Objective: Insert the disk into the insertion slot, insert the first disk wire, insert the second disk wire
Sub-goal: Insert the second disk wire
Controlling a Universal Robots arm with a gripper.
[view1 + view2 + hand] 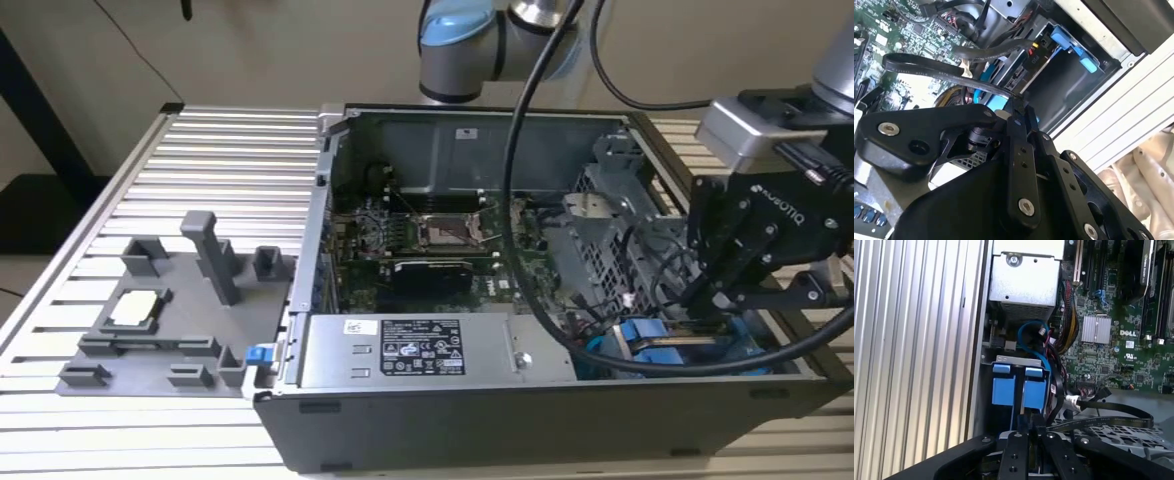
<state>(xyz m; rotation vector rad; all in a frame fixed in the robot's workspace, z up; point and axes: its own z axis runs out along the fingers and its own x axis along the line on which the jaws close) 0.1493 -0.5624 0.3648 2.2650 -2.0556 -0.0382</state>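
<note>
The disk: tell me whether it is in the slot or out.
In. The disk sits in the insertion slot, blue frame showing, with the gripper right above it.

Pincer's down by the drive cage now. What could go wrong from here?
The flat black cable loops beside the pincer and could snag. The disk lies just beyond, so a misaligned push could hit its blue frame. The arm's own cable drapes across the open case and may catch.

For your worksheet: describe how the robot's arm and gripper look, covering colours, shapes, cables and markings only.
The arm is silver-grey and tubular, with a light blue cap on its joint. The gripper is matte black, built from flat linked bars with round silver screw heads, and carries white lettering on its body. Thick black cables loop down from the arm.
</note>
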